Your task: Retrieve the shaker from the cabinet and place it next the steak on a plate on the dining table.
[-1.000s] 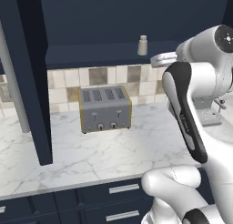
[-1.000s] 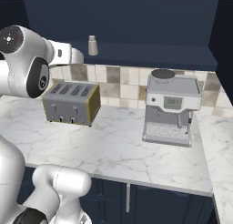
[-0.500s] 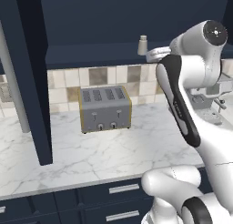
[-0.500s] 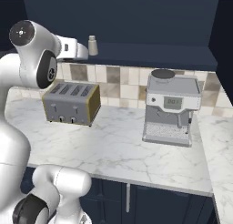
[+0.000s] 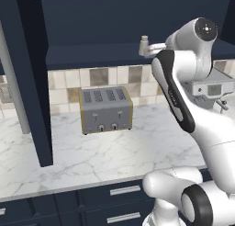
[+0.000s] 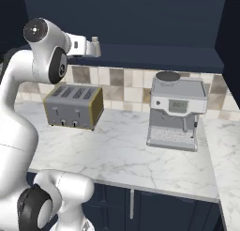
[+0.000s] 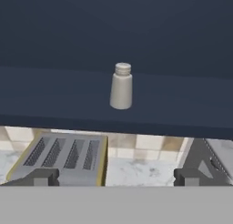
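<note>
The shaker (image 7: 121, 86), small and grey-beige with a lighter cap, stands upright on the shelf board of the navy cabinet (image 7: 54, 98). In the hand view it is centred ahead of my gripper (image 7: 116, 176), whose dark fingertips (image 7: 43, 176) stand wide apart below the shelf edge with nothing between them. From the left base view the shaker (image 5: 144, 44) sits just left of my gripper (image 5: 148, 51) at the cabinet (image 5: 92, 55) shelf front. In the right base view its cap (image 6: 95, 39) peeks over the gripper (image 6: 97, 50). The steak, plate and dining table are out of view.
A grey four-slot toaster (image 5: 106, 110) stands on the marble counter (image 5: 114, 151) under the shelf, left of the arm. A silver coffee machine (image 6: 176, 110) stands to the right. An open navy cabinet door hangs above the counter at the left.
The arm has lifted and the hand has moved closer to the shaker on the shelf. The jaws have stayed wide open.
</note>
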Robot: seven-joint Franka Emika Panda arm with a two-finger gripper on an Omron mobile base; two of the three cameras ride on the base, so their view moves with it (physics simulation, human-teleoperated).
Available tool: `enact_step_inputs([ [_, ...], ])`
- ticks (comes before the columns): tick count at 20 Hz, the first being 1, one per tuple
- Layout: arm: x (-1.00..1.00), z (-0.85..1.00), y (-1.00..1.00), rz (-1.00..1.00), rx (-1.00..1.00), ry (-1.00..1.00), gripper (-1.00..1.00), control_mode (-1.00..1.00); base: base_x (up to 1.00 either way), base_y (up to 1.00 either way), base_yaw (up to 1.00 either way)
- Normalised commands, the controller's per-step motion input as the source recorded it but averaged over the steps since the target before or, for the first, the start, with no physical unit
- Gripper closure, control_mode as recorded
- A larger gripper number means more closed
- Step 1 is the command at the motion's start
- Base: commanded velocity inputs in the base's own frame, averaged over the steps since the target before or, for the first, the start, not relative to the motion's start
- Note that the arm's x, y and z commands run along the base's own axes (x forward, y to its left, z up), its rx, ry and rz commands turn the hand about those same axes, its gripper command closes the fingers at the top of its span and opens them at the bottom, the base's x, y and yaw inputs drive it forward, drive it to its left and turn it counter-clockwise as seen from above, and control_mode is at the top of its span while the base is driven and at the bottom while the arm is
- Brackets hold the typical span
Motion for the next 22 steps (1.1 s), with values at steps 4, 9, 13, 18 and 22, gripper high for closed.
enact_step_inputs([
  [4, 0.39, 0.0, -0.08, 0.0, 0.0, 0.0, -1.0, -1.0, 0.0, 0.0, 0.0],
  [9, 0.37, 0.0, -0.05, 0.0, 0.0, 0.0, -1.0, -1.0, 0.0, 0.0, 0.0],
  [13, 0.36, 0.0, 0.0, 0.0, 0.0, 0.0, -1.0, -1.0, 0.0, 0.0, 0.0],
  [18, 0.37, 0.0, 0.0, 0.0, 0.0, 0.0, -1.0, -1.0, 0.0, 0.0, 0.0],
  [22, 0.36, 0.0, 0.0, 0.0, 0.0, 0.0, -1.0, -1.0, 0.0, 0.0, 0.0],
])
